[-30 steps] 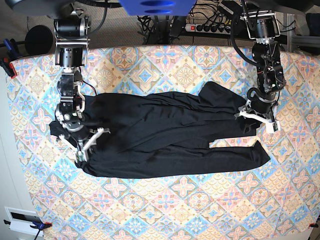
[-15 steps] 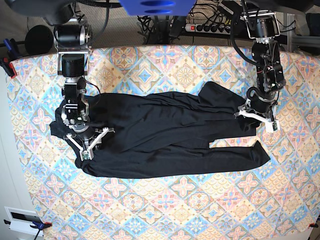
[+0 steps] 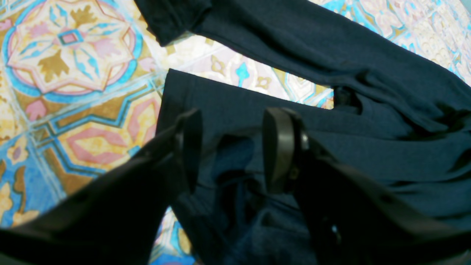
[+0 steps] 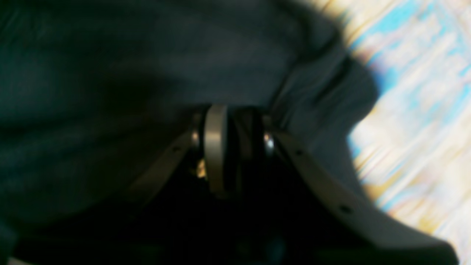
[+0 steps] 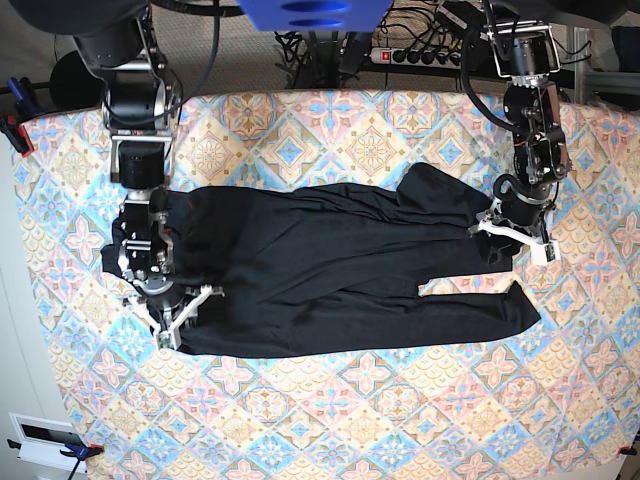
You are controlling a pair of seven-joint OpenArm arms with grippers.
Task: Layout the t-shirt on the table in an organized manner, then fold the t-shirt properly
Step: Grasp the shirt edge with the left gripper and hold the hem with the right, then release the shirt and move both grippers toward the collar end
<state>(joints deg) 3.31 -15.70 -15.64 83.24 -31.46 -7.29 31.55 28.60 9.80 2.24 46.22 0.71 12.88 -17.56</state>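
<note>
The black t-shirt (image 5: 330, 270) lies stretched sideways across the patterned table (image 5: 370, 150), with wrinkles and a sleeve folded near its right end. At the shirt's left end, my right gripper (image 5: 178, 312) is low on the cloth. In the right wrist view, which is blurred, its jaws (image 4: 235, 147) are nearly together with dark t-shirt (image 4: 110, 73) fabric pinched between them. My left gripper (image 5: 512, 238) rests at the shirt's right end. The left wrist view shows its fingers (image 3: 189, 147) spread apart over a flat edge of the t-shirt (image 3: 368, 66), gripping nothing.
A power strip (image 5: 420, 55) and cables lie behind the table's far edge. Clamps (image 5: 15, 130) hold the cloth at the left edge. A white box (image 5: 45, 440) sits at the lower left corner. Bare patterned table (image 5: 400, 400) stretches in front of the shirt.
My right gripper has shifted a little toward the table's front with the shirt's left end, and its arm has swung back. The left arm has stayed still.
</note>
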